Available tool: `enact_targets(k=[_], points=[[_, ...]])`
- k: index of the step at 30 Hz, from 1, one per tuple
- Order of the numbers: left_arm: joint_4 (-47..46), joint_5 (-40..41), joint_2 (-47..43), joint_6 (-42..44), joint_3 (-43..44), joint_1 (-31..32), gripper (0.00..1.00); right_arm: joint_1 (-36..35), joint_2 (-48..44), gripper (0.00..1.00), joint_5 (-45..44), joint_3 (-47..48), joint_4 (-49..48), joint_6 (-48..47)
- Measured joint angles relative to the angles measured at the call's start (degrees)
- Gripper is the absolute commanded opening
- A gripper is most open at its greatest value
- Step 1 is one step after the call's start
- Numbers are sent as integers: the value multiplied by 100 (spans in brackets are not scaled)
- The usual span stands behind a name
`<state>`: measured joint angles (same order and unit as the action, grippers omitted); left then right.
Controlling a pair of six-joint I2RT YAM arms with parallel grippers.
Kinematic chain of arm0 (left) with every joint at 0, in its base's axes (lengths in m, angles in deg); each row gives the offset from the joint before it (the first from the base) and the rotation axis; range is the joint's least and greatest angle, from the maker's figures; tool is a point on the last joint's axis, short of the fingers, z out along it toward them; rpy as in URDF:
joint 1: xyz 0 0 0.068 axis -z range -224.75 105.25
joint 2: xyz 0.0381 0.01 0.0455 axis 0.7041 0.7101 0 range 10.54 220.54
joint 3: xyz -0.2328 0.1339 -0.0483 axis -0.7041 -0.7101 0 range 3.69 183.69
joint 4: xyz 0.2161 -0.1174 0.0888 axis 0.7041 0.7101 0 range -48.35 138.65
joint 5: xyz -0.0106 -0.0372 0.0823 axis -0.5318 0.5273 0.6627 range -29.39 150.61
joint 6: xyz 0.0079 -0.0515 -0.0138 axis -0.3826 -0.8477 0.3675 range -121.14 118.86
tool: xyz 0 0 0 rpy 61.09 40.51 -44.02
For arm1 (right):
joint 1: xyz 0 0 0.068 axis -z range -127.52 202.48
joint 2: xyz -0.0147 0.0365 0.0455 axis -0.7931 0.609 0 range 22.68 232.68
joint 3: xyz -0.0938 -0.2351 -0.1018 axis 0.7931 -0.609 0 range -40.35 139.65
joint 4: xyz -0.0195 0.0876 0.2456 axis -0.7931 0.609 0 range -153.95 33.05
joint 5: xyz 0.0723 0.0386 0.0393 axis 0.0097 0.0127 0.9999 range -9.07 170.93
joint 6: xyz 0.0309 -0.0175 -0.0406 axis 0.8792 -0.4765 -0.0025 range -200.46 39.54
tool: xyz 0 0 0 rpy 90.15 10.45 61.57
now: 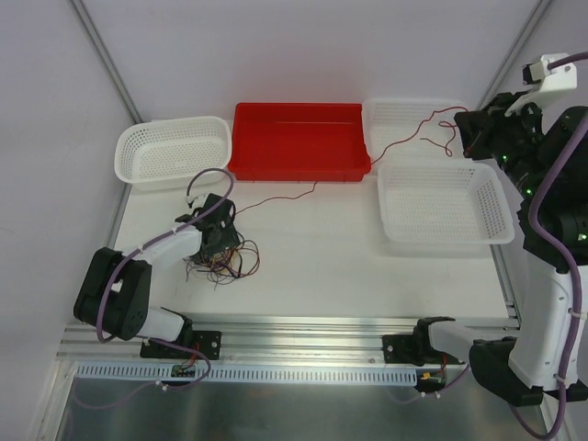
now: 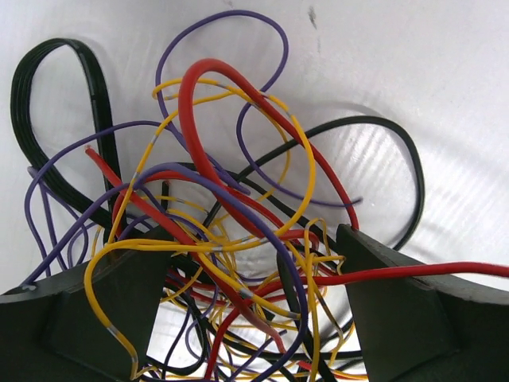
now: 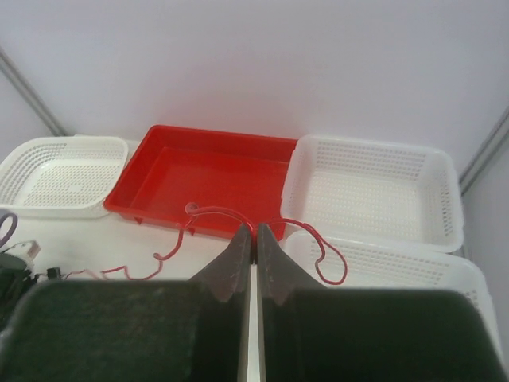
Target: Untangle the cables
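A tangle of thin red, black, purple and yellow cables (image 1: pixel 228 260) lies on the table at the left. My left gripper (image 1: pixel 217 237) sits down on it. In the left wrist view the jaws stand wide apart (image 2: pixel 238 298) with many strands of the tangle (image 2: pixel 231 199) between and in front of them, so it is open. My right gripper (image 1: pixel 465 131) is raised at the far right, over the white baskets. It is shut (image 3: pixel 254 232) on one red cable (image 3: pixel 219 212). That red cable (image 1: pixel 404 140) runs from the tangle past the red tray up to the right gripper.
A white basket (image 1: pixel 124 152) stands at the back left, a red tray (image 1: pixel 299 171) at the back middle. Two more white baskets stand at the right, one at the back (image 1: pixel 413 104) and one nearer (image 1: pixel 441 235). An aluminium rail (image 1: pixel 303 331) runs along the near edge.
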<state>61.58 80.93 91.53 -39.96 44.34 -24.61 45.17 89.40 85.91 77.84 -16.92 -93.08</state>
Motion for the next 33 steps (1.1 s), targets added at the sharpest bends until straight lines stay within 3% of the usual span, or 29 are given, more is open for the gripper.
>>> enact_targets(k=[7,17,20,21,24,25,27,33], points=[[101,-391,-634,404,0,127,85,-212,-85,1,1202,-1353,-435,363],[92,-682,-1244,693,-85,472,86,-1786,0,5,1318,-4199,-1294,673],[98,-697,-1244,693,-195,533,86,-2004,63,16,1152,-5021,-1587,778],[98,-713,-1244,693,-227,544,86,-2059,127,32,1082,-5272,-1650,813],[98,-787,-1248,695,-284,579,87,-2205,348,59,892,-5818,-1742,879],[98,-802,-1252,695,-295,584,87,-2262,417,64,833,-5914,-1729,876],[96,-833,-1270,695,-299,616,88,-2417,503,74,702,-5952,-1672,774],[79,-931,-1305,693,-310,656,89,-2859,708,82,787,-5528,-1694,310]])
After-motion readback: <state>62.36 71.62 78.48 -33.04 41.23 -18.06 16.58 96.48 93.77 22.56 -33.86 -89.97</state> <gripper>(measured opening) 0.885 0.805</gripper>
